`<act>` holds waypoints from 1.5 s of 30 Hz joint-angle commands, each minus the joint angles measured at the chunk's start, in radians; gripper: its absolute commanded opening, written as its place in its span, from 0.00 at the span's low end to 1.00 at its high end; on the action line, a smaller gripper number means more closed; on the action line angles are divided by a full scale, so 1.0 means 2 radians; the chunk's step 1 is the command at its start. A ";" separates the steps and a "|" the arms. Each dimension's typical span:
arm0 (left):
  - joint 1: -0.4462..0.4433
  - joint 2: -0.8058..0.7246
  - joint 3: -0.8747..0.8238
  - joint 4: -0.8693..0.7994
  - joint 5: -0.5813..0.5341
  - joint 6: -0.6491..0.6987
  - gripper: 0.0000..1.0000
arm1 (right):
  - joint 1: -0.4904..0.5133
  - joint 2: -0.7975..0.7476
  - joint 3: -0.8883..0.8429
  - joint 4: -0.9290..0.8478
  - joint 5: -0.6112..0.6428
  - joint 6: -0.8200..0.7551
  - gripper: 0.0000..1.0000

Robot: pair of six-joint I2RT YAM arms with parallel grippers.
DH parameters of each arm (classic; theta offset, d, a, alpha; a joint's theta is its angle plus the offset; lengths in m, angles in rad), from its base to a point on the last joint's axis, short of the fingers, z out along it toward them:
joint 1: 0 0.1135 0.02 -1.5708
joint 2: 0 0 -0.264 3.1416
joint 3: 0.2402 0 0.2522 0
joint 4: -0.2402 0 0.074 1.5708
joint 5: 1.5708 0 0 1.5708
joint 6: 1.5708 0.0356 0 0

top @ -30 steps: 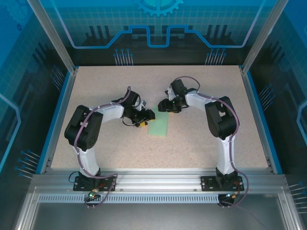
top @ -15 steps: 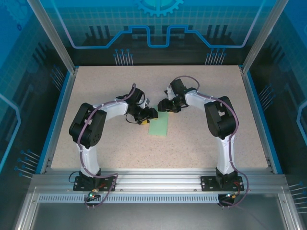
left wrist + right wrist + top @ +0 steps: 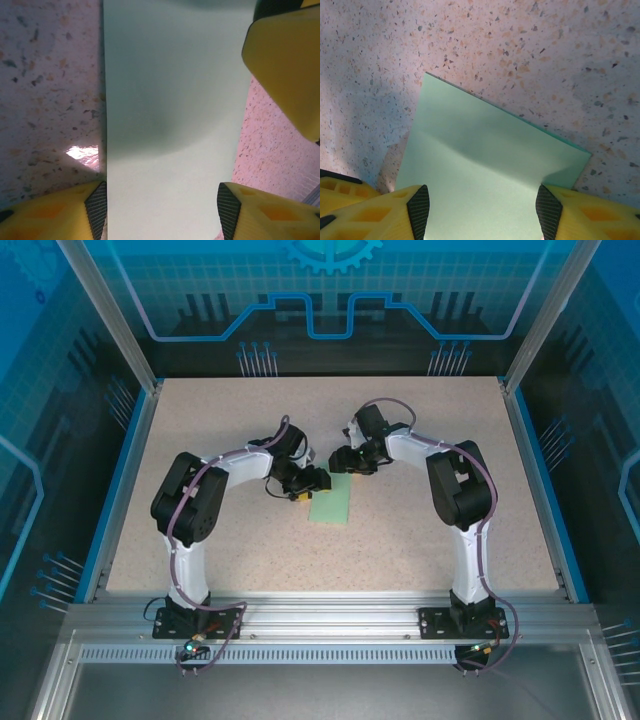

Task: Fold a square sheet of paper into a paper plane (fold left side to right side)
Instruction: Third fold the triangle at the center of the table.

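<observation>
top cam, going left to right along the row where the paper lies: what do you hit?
In order: left blue table rim → left arm → square sheet of paper → right arm → right blue table rim. The left claw and right claw crowd the sheet's far end, so skipped.

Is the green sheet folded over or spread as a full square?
Folded: the square sheet of paper is a narrow rectangle from above, and the right wrist view shows a doubled edge.
</observation>
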 commanded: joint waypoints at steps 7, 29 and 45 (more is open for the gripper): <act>-0.007 -0.010 -0.002 -0.006 0.000 -0.002 0.53 | 0.005 0.019 0.002 -0.017 0.003 -0.006 0.62; -0.008 -0.052 -0.043 0.029 0.033 -0.068 0.02 | 0.000 -0.083 -0.041 0.040 0.057 -0.038 0.77; -0.014 -0.053 -0.059 0.042 0.055 -0.116 0.02 | 0.133 -0.399 -0.384 0.169 0.147 -0.078 0.83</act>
